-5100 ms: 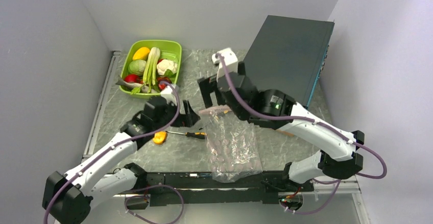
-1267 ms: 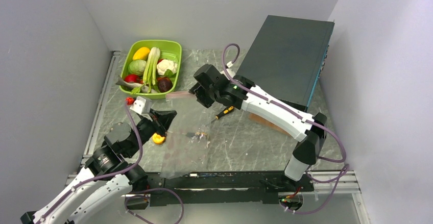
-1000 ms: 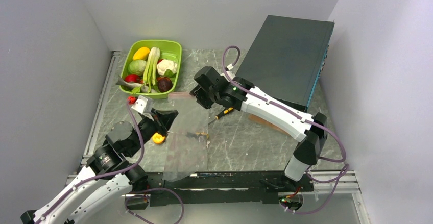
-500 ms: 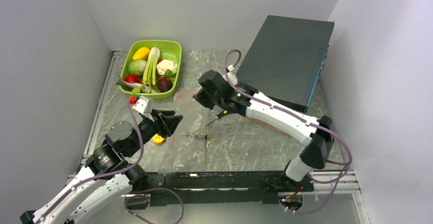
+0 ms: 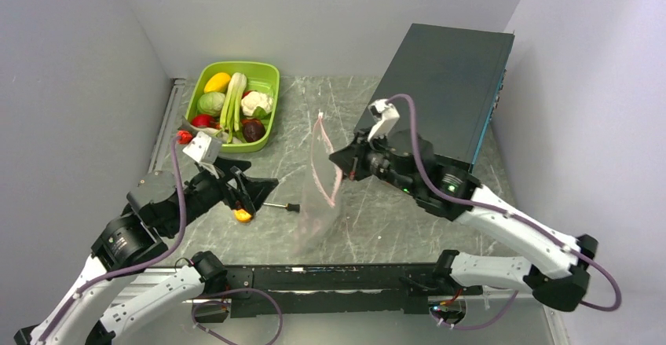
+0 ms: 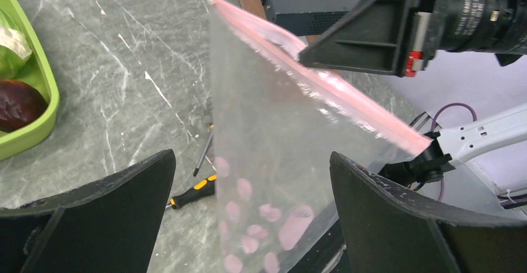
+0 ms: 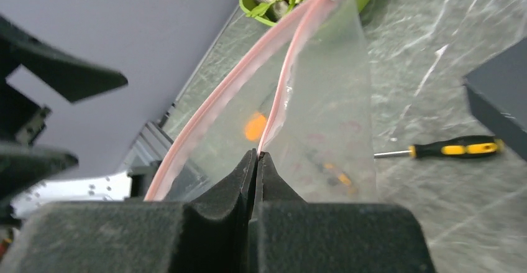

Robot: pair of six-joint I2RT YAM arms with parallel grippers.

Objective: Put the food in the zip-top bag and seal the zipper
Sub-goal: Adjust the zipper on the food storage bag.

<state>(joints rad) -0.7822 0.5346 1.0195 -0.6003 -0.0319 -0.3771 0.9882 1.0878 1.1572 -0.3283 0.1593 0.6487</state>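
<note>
My right gripper (image 5: 341,171) is shut on one lip of the pink zipper (image 7: 217,99) and holds the clear zip-top bag (image 5: 322,203) upright above the table, mouth parted. The bag's lower end reaches the table. In the left wrist view the bag (image 6: 279,155) hangs just beyond my left gripper (image 6: 252,217), which is open with nothing between its fingers (image 6: 112,204). The food lies in the green tray (image 5: 271,74): cauliflower (image 5: 254,103), a light-green head (image 5: 210,103), a dark purple piece (image 5: 252,130).
A yellow-and-black screwdriver (image 5: 281,206) and an orange tape measure (image 5: 244,215) lie on the marble table near the left gripper (image 5: 259,192). A large black box (image 5: 444,86) stands at the back right. Grey walls close in on both sides.
The right gripper has shut on the bag's mouth and holds it hanging upright. The left gripper has moved up and is open.
</note>
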